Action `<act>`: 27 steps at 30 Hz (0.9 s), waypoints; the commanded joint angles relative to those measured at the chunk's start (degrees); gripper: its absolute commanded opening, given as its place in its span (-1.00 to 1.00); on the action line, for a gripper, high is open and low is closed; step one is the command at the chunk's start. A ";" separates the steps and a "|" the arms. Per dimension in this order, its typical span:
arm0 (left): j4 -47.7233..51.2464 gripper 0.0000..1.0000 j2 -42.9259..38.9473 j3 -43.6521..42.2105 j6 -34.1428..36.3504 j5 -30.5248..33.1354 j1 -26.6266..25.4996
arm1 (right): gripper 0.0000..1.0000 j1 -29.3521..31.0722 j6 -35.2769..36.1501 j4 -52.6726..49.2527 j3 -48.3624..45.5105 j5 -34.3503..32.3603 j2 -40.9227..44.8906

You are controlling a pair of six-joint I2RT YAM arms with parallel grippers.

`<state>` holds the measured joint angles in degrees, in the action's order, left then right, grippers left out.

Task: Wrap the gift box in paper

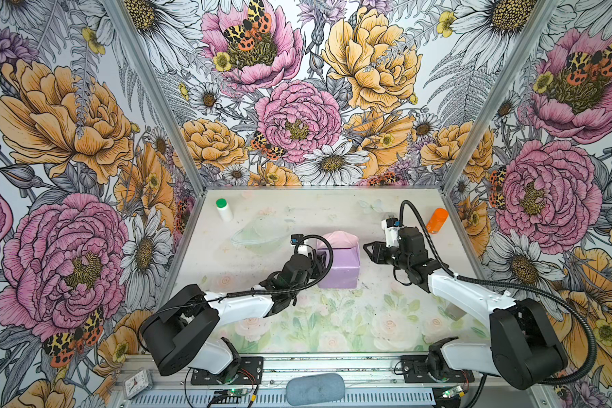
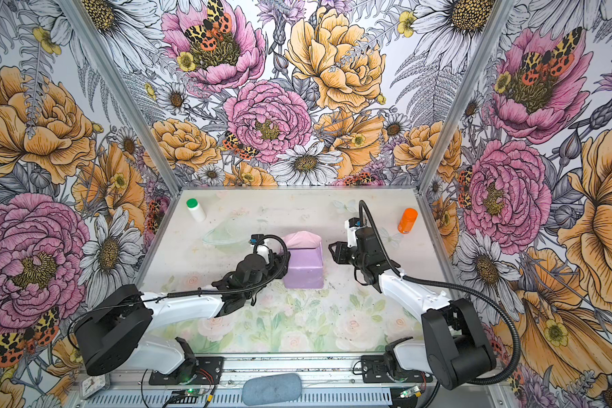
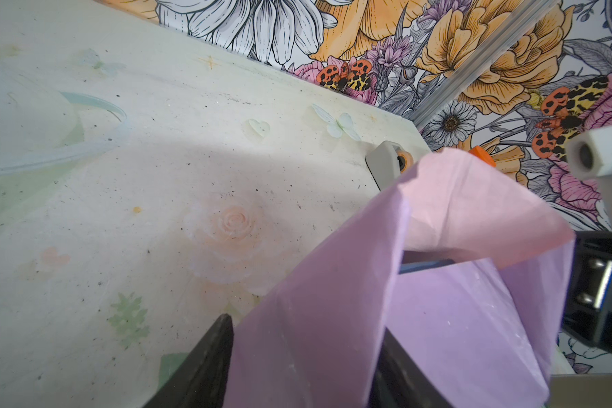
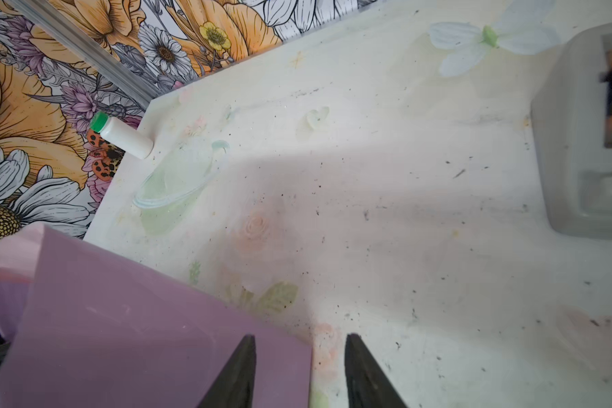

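The paper [image 1: 338, 263] [image 2: 302, 265] is folded round the gift box, which stands mid-table in both top views, with a puffed pink flap at its far end. Only a blue sliver of the gift box [image 3: 426, 265] peeks out under that flap. My left gripper [image 1: 319, 259] [image 3: 306, 323] is at the parcel's left side. A triangular fold of paper [image 3: 315, 300] fills the gap between its fingers and meets both. My right gripper [image 1: 367, 250] [image 4: 299, 339] hovers open just right of the parcel, holding nothing. It sits over bare table.
A grey tape dispenser [image 4: 580, 141] [image 3: 386, 162] sits behind the right gripper. At the back left stands a white bottle with a green cap [image 1: 224, 209]. An orange bottle [image 1: 437, 219] is at the back right. The booth's floral walls close three sides.
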<state>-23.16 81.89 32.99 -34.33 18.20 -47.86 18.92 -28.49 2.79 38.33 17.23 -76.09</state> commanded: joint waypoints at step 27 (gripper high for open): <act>3.16 0.19 1.78 0.36 1.42 -0.40 0.70 | -0.03 8.00 7.26 -5.58 -2.75 6.40 0.83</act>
<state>-23.18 82.00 33.01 -34.33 18.20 -47.86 25.98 -23.38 3.68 38.28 22.17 -76.44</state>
